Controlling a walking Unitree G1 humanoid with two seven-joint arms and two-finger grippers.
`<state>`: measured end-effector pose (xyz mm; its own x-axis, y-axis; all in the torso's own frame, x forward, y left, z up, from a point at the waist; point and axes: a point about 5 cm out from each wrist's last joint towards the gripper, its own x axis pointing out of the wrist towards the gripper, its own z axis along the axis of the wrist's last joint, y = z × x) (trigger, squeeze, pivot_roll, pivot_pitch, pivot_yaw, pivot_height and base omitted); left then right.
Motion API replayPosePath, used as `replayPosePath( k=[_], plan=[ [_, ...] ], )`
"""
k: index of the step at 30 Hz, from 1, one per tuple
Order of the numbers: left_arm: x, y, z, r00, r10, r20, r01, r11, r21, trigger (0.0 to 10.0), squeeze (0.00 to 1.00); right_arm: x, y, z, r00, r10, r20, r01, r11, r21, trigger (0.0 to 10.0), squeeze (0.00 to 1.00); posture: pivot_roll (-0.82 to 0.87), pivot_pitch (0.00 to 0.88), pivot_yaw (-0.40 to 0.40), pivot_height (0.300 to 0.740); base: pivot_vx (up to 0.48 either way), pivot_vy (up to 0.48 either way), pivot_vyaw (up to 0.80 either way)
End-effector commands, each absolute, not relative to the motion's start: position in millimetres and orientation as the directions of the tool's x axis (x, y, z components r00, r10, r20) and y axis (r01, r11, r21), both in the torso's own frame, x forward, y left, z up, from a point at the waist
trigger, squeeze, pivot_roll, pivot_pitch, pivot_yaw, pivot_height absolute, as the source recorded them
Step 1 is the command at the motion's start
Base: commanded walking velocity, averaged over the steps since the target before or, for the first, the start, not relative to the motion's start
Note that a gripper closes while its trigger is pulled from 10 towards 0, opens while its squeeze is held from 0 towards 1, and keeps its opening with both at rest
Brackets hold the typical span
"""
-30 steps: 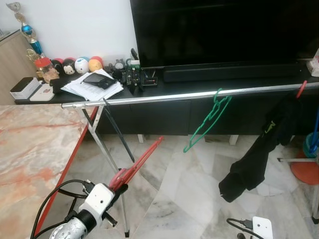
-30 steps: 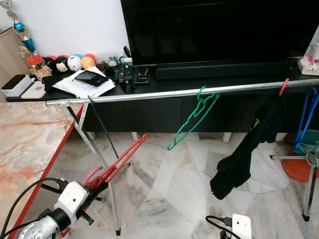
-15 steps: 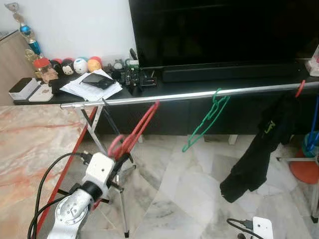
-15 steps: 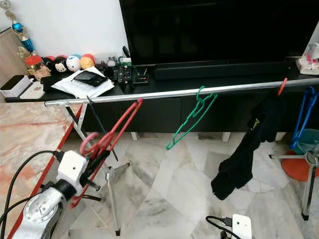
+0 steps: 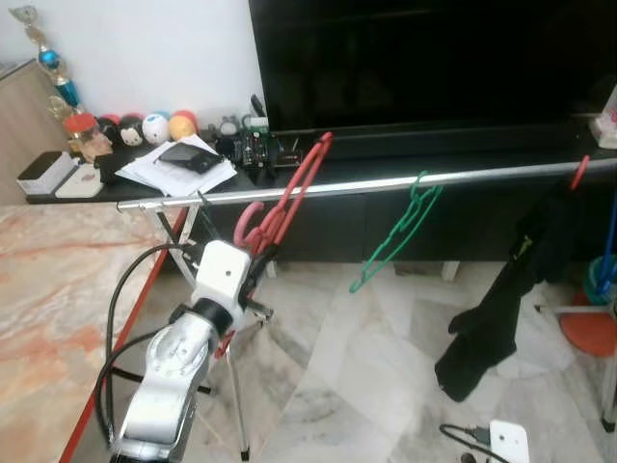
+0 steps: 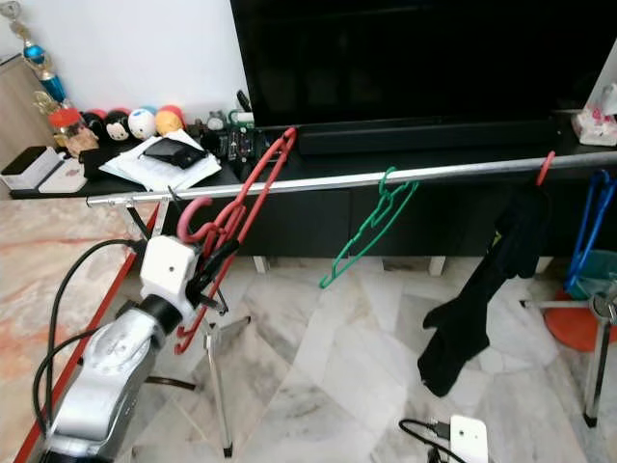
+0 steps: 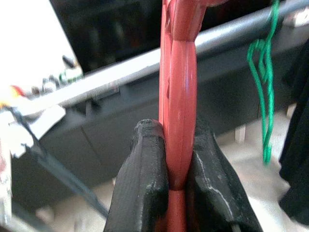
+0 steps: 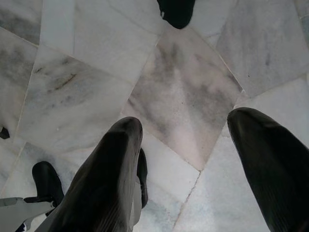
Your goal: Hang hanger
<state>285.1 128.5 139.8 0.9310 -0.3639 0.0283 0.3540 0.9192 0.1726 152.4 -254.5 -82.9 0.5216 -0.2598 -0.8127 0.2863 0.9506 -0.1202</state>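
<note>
My left gripper is shut on a red plastic hanger, held up slanting in front of the silver rail. The hanger's long end crosses above the rail, and its hook curls just below the rail near my wrist. In the left wrist view the black fingers clamp the red hanger, with the rail running behind it. A green hanger hangs on the rail further right. My right gripper hangs open over the marble floor.
A black garment hangs from a red hook at the rail's right end. Behind the rail are a large TV and a cluttered black console. A marble table stands left. My right gripper's white housing shows above the floor.
My left arm has lifted the red hanger from below the rail up to rail height and a little to the right. The black garment has swung slightly.
</note>
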Motion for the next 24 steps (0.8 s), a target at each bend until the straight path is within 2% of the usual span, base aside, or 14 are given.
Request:
replayPosePath(
  k=[1, 6, 10, 17, 21, 24],
  plan=[
    [287, 128, 135, 0.928, -0.371, -0.029, 0.368, 0.905, 0.215, 10.0, 0.0, 151, -252, -85, 0.511, -0.261, -0.819, 0.303, 0.946, -0.112, 10.0, 0.0, -0.05, 0.0, 0.087, 0.74, 0.0, 0.0, 0.0],
    [282, 125, 117, 0.891, -0.416, -0.183, 0.45, 0.862, 0.235, 10.0, 0.0, 150, -252, -85, 0.51, -0.264, -0.819, 0.309, 0.944, -0.113, 10.0, 0.0, -0.04, 0.0, 0.088, 0.74, 0.0, 0.0, 0.0],
    [286, 126, 118, 0.897, -0.398, -0.192, 0.432, 0.881, 0.194, 10.0, 0.0, 150, -253, -85, 0.51, -0.263, -0.819, 0.305, 0.945, -0.114, 10.0, 0.0, -0.03, 0.0, 0.083, 0.74, 0.0, 0.0, 0.0],
    [286, 122, 107, 0.859, -0.395, -0.325, 0.476, 0.85, 0.225, 10.0, 0.0, 150, -252, -85, 0.51, -0.262, -0.819, 0.306, 0.945, -0.113, 10.0, 0.0, -0.05, 0.0, 0.091, 0.74, 0.0, 0.0, 0.0],
    [270, 121, 105, 0.801, -0.507, -0.319, 0.587, 0.769, 0.252, 10.0, 0.0, 151, -252, -85, 0.51, -0.264, -0.819, 0.307, 0.945, -0.113, 10.0, 0.0, -0.04, 0.0, 0.09, 0.74, 0.0, 0.0, 0.0],
    [266, 126, 106, 0.796, -0.522, -0.306, 0.595, 0.768, 0.238, 10.0, 0.0, 151, -252, -84, 0.512, -0.264, -0.818, 0.305, 0.945, -0.114, 10.0, 0.0, -0.04, 0.0, 0.085, 0.74, 0.0, 0.0, 0.0]
  ],
)
